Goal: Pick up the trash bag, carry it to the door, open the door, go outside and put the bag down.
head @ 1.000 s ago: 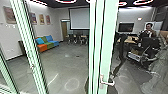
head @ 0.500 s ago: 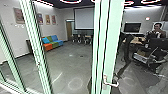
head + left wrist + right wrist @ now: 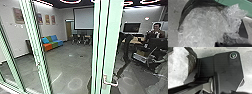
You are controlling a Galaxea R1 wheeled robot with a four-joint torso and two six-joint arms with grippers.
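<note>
View swung left, then nearly settled; lever handle [image 3: 110,82] on green door frame [image 3: 113,37], near right. Looks like the doorway step. Trash bag [image 3: 201,3] at the left wrist, drop pending. Can't tell either claw's state.

Site: office bldg., open rm. for mtgs. + lounging. Evidence, head view: proj. screen [image 3: 83,18] at far wall, tables w/ chairs [image 3: 81,38] below it, approx. centre. L side: multicol. sofa [image 3: 52,43] (orange, green, blue), framed pics [image 3: 18,15] on pale wall. R side: dark flat display [image 3: 132,28] nr. desk [image 3: 136,40]; person [image 3: 157,31] beside equip. Ceiling dark w/ lit rings [image 3: 70,1]; floor [image 3: 62,61] smooth, grey. Foregr.: pale-green door frame [image 3: 113,37] w/ metal lever handle [image 3: 110,82], type consistent w/ commercial bldg., not home.
</note>
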